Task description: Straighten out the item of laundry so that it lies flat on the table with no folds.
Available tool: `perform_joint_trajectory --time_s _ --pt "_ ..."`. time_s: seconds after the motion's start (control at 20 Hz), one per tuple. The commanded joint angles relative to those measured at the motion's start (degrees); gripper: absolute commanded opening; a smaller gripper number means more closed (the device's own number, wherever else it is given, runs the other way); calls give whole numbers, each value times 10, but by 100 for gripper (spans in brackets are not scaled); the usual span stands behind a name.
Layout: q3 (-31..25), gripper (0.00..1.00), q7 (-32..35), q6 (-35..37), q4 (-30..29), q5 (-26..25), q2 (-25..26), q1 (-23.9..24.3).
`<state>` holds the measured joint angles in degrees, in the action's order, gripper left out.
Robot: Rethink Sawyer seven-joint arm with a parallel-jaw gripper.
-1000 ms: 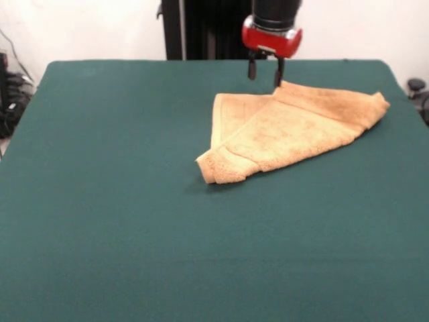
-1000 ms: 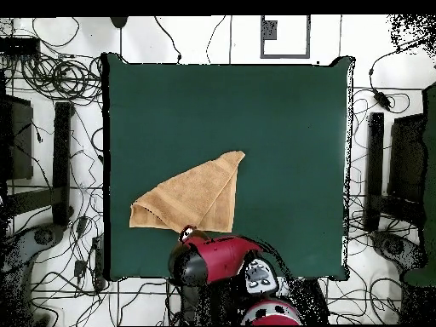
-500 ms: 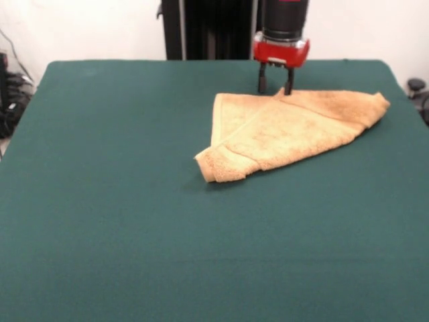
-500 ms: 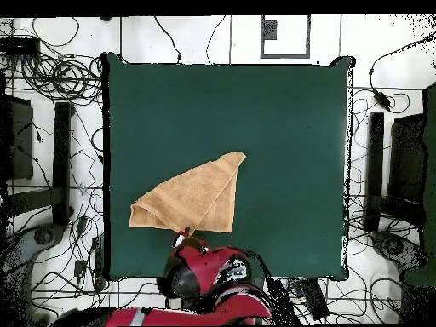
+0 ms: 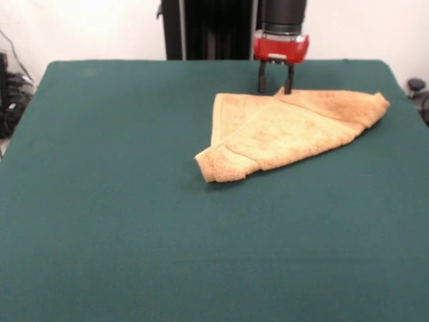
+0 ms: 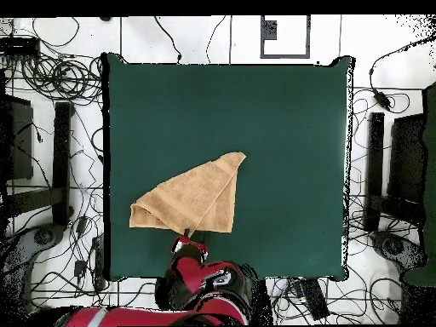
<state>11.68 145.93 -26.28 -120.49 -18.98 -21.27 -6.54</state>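
Observation:
The tan-orange towel (image 5: 288, 131) lies folded into a rough triangle on the green table (image 5: 120, 201), right of centre and towards the far side. One folded corner points to the near left and one end reaches right. My gripper (image 5: 275, 87) hangs upright at the towel's far edge. It is open, with one finger on each side of the raised fold there. In the overhead view the towel (image 6: 192, 200) lies at the lower left of the table (image 6: 281, 128), and the gripper (image 6: 189, 235) is at its lower edge.
The arm's red and black body (image 6: 204, 285) overhangs the table's edge by the robot's base. Cables and equipment lie on the floor around the table (image 6: 51, 102). The black pedestal (image 5: 208, 30) stands behind the far edge.
The gripper has shifted slightly right along the towel's far edge and turned upright. In the overhead view the arm has swung lower. The towel has barely moved.

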Motion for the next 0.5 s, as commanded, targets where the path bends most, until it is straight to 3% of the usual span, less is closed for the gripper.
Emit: perform_joint_trajectory --time_s 0.05,0.25,0.5 --pt "11 100 51 16 17 56 58 -30" --pt "6 100 47 42 -5 44 22 -24" --pt "13 100 55 37 -2 65 30 -42"
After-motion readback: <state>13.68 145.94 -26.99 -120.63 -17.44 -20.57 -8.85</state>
